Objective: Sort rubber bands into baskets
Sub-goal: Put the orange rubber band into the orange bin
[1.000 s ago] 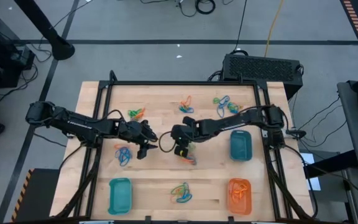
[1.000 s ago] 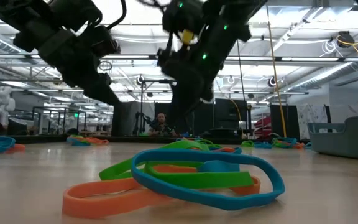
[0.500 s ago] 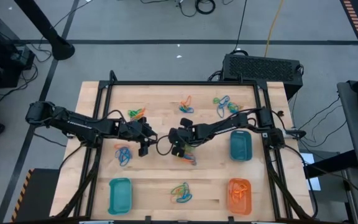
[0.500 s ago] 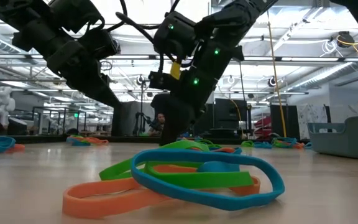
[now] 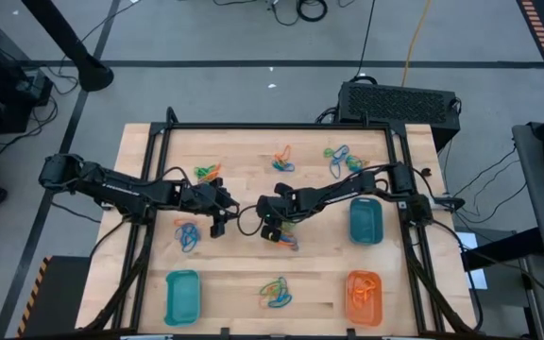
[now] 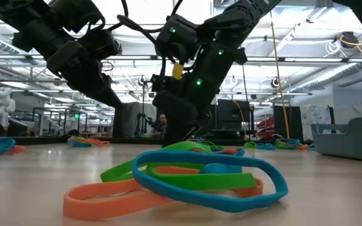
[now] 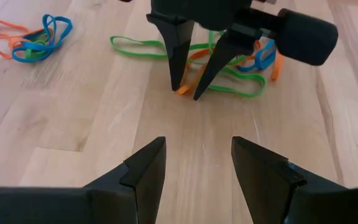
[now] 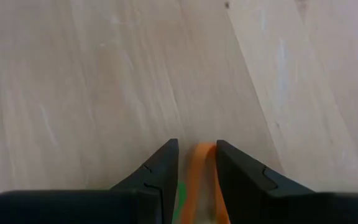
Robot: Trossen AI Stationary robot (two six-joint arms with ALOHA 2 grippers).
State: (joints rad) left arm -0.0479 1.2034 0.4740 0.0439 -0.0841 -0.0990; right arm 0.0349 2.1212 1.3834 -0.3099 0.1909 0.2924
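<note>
Rubber bands lie in several small piles on the wooden table (image 5: pixel 244 274). One green, orange and blue pile (image 7: pixel 235 68) sits at the table's middle (image 5: pixel 288 242). My right gripper (image 7: pixel 186 92) stands at that pile's edge, fingertips down at the tabletop, open a little, with an orange band (image 8: pixel 201 171) in the gap. My left gripper (image 7: pixel 194 155) hangs open just to the left of it (image 5: pixel 220 224), above bare wood, holding nothing. Three baskets rest on the table: teal (image 5: pixel 182 295) at the near left, teal (image 5: pixel 366 223) at the right, and orange (image 5: pixel 365 297) at the near right. My right gripper comes at the pile slanting down from the table's right. Its two fingers (image 7: pixel 174 68) straddle one orange band (image 7: pixel 182 91) at the pile's left edge. The band lies flat on the wood. Whether the fingers touch it, I cannot tell.
Other band piles lie at the far left (image 5: pixel 208 172), far middle (image 5: pixel 283 159), far right (image 5: pixel 338 161), left (image 5: pixel 187 234) and near middle (image 5: pixel 275 293). Black rails (image 5: pixel 281 127) frame the table. Bare wood lies between the piles.
My right gripper has gone down onto the middle pile and a little toward the table's left; its finger gap has not visibly changed. The bands lie as before.
</note>
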